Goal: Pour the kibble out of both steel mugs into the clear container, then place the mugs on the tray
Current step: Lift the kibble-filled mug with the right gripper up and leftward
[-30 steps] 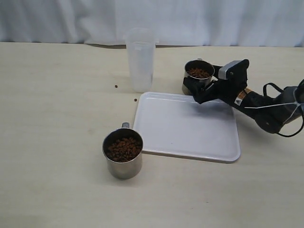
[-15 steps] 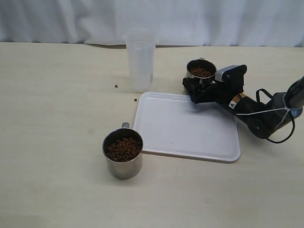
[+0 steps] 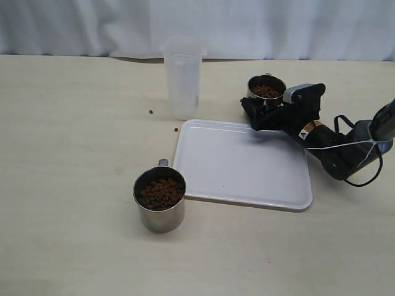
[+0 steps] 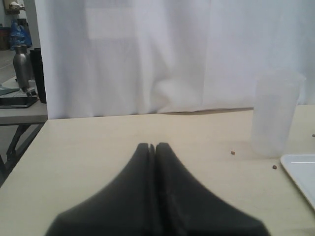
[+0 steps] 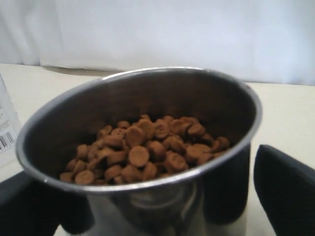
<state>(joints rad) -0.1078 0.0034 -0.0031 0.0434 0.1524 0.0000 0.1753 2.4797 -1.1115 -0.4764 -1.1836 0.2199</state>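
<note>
Kibble fills the nearer steel mug, which stands upright on the surface, far to the left of the right tool and across the tray from it. The left tool has its jaws pressed together with nothing between them. The clear container stands upright well ahead of its tips, and two loose pellets lie near the container's foot. The tray lies flat just in front of the right tool, its far edge beside that tool. The right tool has its jaws spread wide around the second steel mug, which is also upright with brown pellets inside. One finger stands off the mug's wall with a visible gap, while the other sits close against it. This mug is just beyond the tray's far right corner, to the right of the container.
</note>
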